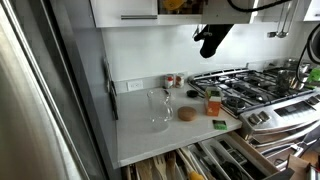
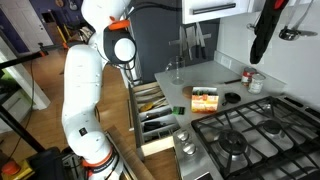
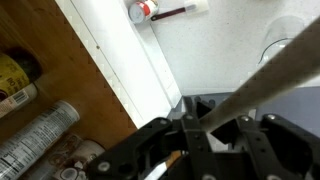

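My black gripper (image 1: 208, 42) hangs high above the white counter (image 1: 140, 125), close under the upper cabinets; only my arm shows in an exterior view (image 2: 260, 45). In the wrist view the jaws (image 3: 205, 125) are shut on the end of a long grey-beige utensil handle (image 3: 270, 70) that runs out to the upper right. The utensil's far end is out of view. Below the gripper on the counter are an orange box (image 1: 213, 102), a round brown item (image 1: 186, 114) and a clear glass (image 1: 158, 108).
A gas stove (image 1: 255, 85) (image 2: 250, 130) adjoins the counter. A drawer below stands open (image 1: 200, 160) (image 2: 155, 110) with utensils inside, and cans are in an open upper cabinet. An orange box (image 2: 205, 98), a black disc (image 2: 232, 98) and a tin (image 2: 256, 82) lie near the stove. A refrigerator (image 1: 40, 100) fills one side.
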{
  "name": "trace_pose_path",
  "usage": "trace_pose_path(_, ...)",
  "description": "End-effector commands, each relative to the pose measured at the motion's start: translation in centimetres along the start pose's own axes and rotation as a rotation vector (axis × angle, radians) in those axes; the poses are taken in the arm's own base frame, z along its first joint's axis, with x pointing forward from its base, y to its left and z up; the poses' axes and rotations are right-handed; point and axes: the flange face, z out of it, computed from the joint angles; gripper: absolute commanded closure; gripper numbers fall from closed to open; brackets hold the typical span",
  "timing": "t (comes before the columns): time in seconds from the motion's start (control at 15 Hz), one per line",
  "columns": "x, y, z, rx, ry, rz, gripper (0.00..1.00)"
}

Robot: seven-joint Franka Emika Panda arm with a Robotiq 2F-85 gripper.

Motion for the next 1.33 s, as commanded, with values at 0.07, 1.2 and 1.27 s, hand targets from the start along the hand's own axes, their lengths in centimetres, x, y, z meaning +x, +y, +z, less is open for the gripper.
trace_pose_path(0.07, 0.1, -0.1, 0.0, 0.001, 0.000, 0.004, 0.89)
trace_pose_path(1.2, 2.6, -7.5, -0.7, 0.181, -0.117, -0.439, 0.97)
trace_pose_path(1.27, 3.0, -8.5, -0.1, 0.221, -0.122, -0.479, 0.97)
